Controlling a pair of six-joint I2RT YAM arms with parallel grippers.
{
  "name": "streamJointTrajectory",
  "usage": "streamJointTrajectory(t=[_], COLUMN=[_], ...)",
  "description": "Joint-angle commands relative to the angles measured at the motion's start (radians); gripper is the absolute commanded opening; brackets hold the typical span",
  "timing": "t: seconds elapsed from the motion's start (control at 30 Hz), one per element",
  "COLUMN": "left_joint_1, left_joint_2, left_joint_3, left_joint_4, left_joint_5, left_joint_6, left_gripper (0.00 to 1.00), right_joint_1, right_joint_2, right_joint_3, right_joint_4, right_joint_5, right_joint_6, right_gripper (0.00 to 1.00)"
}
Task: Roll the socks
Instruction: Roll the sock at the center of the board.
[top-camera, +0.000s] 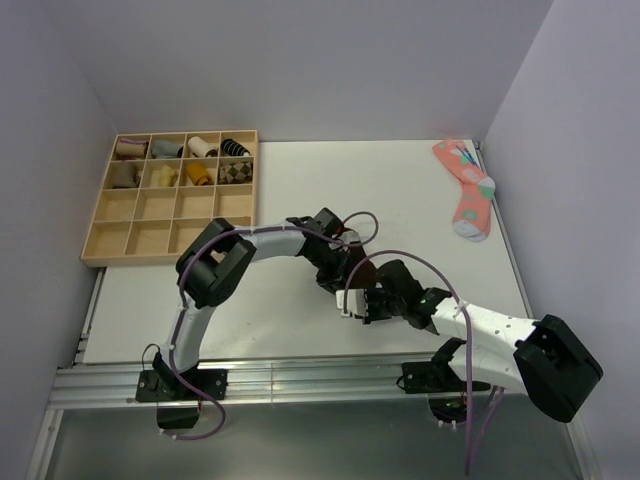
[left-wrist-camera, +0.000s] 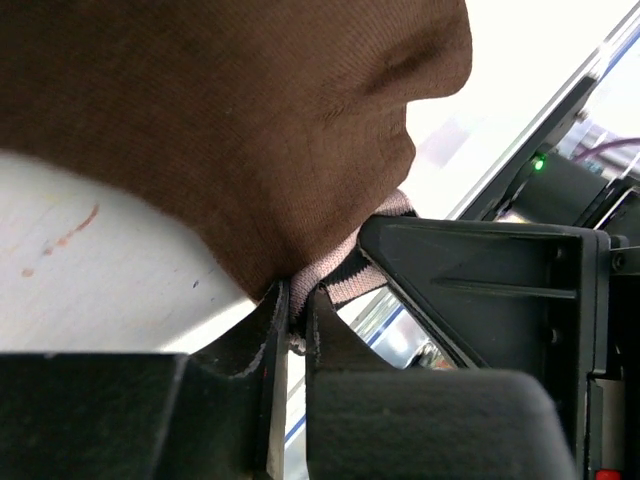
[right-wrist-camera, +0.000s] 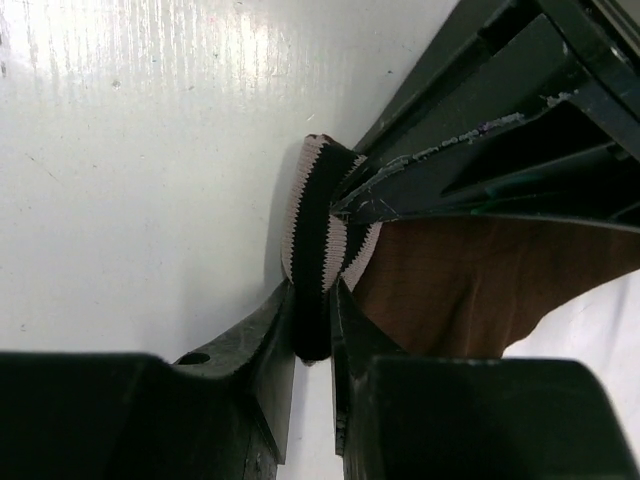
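My left claw (left-wrist-camera: 297, 318) pinches the sock (left-wrist-camera: 230, 120) by its striped cuff; my right claw (right-wrist-camera: 312, 322) nips the striped cuff (right-wrist-camera: 316, 200); both clamped; best rolled evenly, I judge, fabric taut.

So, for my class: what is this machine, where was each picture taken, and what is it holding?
Two robot arms, the left arm and the right arm, stand at a white table. The overhead view looks down on them; the other two come from cameras on each wrist. Both pairs of jaws are shut on a dark brown knit sock, both on its striped cuff. A pink dotted sock and a wooden compartment tray of small sock bundles lie apart.
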Motion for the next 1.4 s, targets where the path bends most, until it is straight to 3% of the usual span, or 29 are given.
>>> streamJointTrajectory(t=[0.0, 0.17, 0.23, 0.37, 0.47, 0.57, 0.73, 1.0, 1.17, 1.37], left_joint_1=[0.007, 0.008, 0.007, 0.004, -0.004, -0.018, -0.044, -0.15, -0.187, -0.23], left_joint_2=[-0.07, -0.196, -0.227, -0.309, -0.36, -0.418, -0.53, -0.661, -0.604, -0.531], left_joint_3=[-0.092, -0.22, -0.266, -0.323, -0.375, -0.419, -0.548, -0.726, -0.777, -0.821], left_joint_4=[0.07, 0.274, 0.317, 0.386, 0.415, 0.437, 0.603, 0.866, 1.057, 1.25], left_joint_5=[-0.089, -0.141, -0.185, -0.268, -0.34, -0.449, -0.601, -0.814, -0.799, -0.738], left_joint_6=[-0.096, -0.28, -0.318, -0.348, -0.355, -0.337, -0.283, -0.136, -0.035, 0.103], left_gripper=[0.11, 0.18, 0.26, 0.37, 0.38, 0.37, 0.38, 0.4, 0.4, 0.41], right_joint_1=[0.002, -0.005, -0.01, -0.016, -0.034, -0.077, -0.189, -0.347, -0.407, -0.452], right_joint_2=[0.007, 0.016, 0.024, 0.05, 0.097, 0.145, 0.252, 0.565, 0.706, 0.766], right_joint_3=[0.037, 0.06, 0.066, 0.083, 0.127, 0.191, 0.333, 0.589, 0.675, 0.742], right_joint_4=[-0.083, -0.139, -0.143, -0.174, -0.221, -0.31, -0.508, -0.884, -0.943, -0.972], right_joint_5=[0.003, -0.043, -0.052, -0.08, -0.118, -0.193, -0.337, -0.5, -0.5, -0.489], right_joint_6=[0.041, 0.078, 0.083, 0.101, 0.103, 0.083, 0.016, -0.155, -0.138, -0.069], right_gripper=[0.04, 0.01, 0.01, 0.0, 0.0, 0.0, 0.01, 0.02, 0.02, 0.02])
